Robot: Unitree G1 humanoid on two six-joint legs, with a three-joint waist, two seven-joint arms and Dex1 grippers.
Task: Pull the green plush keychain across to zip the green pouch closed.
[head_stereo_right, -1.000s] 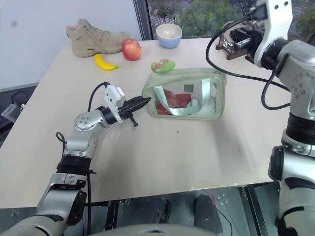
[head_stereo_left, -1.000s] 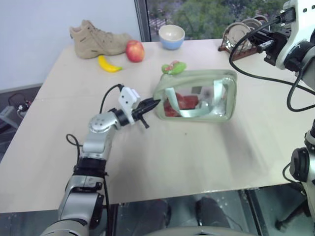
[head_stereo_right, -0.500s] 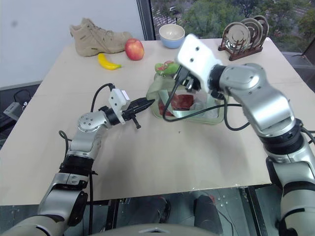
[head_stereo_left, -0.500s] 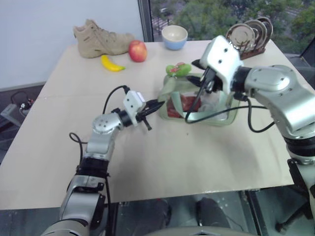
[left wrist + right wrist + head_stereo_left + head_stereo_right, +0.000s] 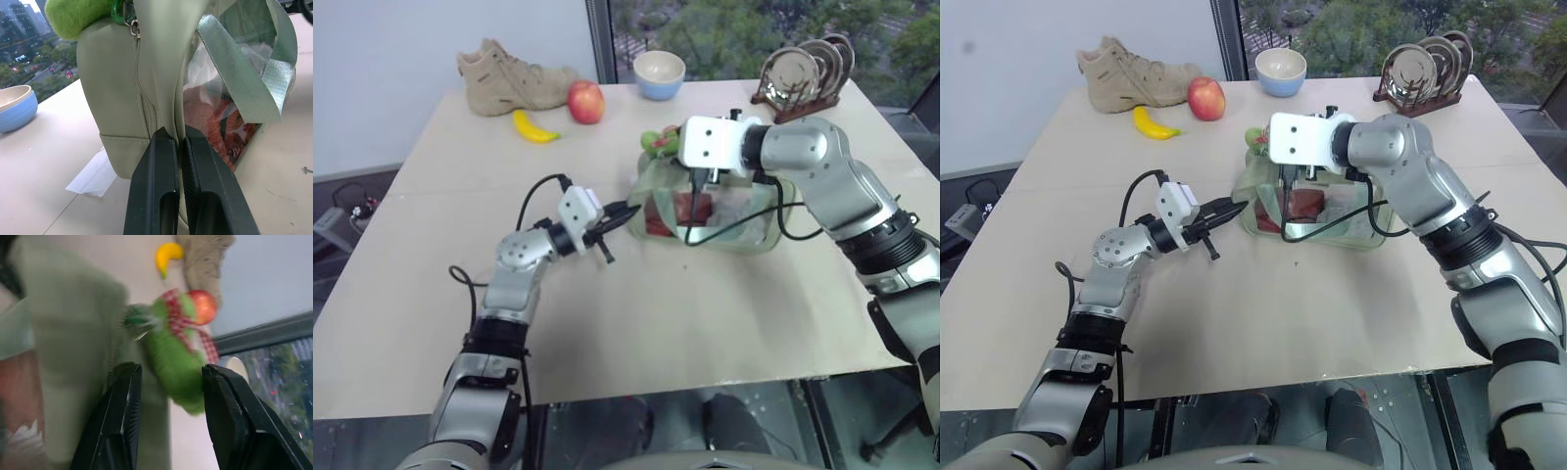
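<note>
The green pouch stands mid-table with reddish contents behind its clear window and mint straps hanging over it. Its green plush keychain sits at the top left corner, on the zipper. My left gripper is shut on the pouch's left end seam, seen close in the left wrist view with the fingers pinching the fabric edge. My right gripper reaches over the pouch's top and stands open. The keychain lies just beyond and between its fingertips, and I cannot tell whether they touch it.
At the far side of the table are a tan boot, a red apple, a banana, a blue bowl and a rack of plates. A black cable from the right wrist hangs across the pouch's front.
My right arm has swung in from the far right and down to the pouch's top by the keychain, and its fingers have opened. The left gripper has kept its hold.
</note>
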